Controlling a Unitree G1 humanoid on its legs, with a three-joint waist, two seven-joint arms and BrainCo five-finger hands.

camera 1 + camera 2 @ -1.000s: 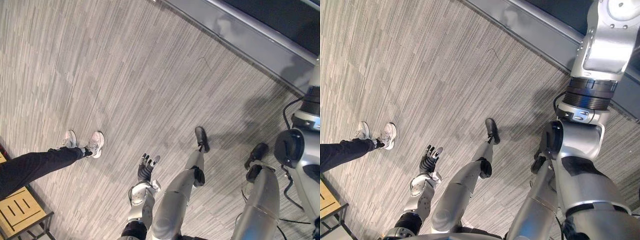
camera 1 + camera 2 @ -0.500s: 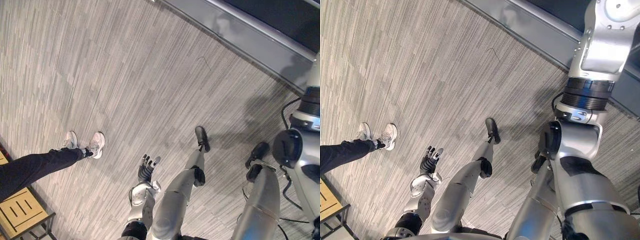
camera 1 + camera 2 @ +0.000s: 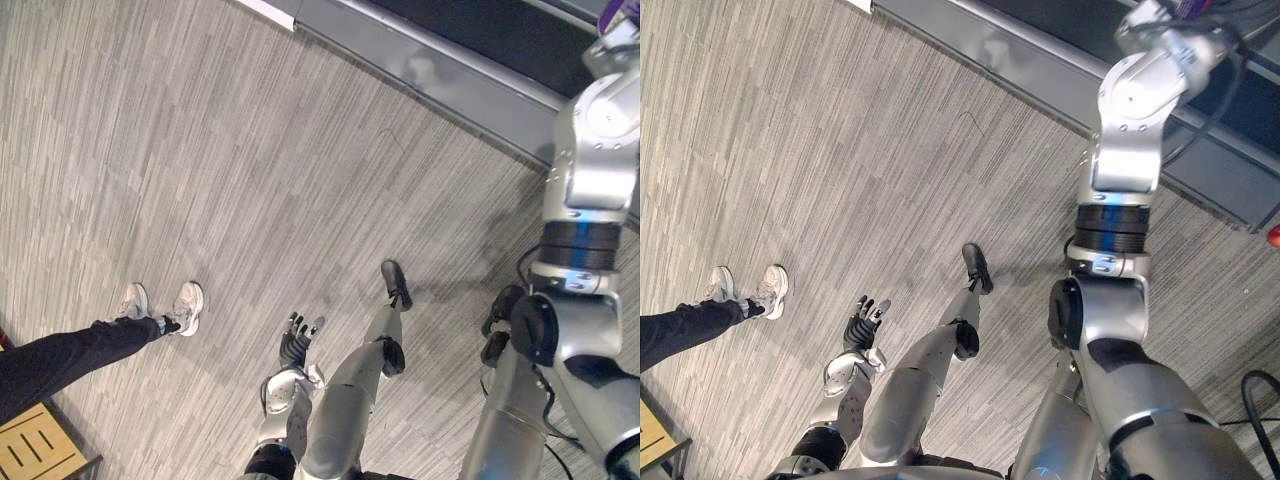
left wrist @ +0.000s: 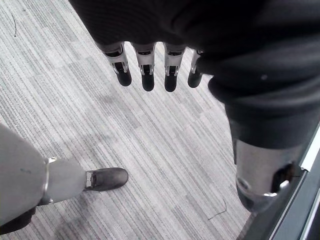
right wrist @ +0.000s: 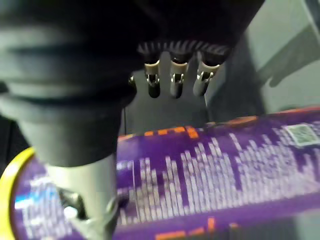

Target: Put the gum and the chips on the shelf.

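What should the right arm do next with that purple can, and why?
Probably bring the right hand's open fingers around it and close them to grasp it. The purple chips can lies in front of that open hand, not yet held, and whether a shelf is under it cannot be told. The left hand hangs open and empty.

The can (image 5: 210, 165) is showing purple with a yellow rim, orange marks and white print, the floor (image 3: 250, 150) is showing fine grey streaks, and a person is wearing black trousers (image 3: 60, 355) and pale shoes (image 3: 185, 307).
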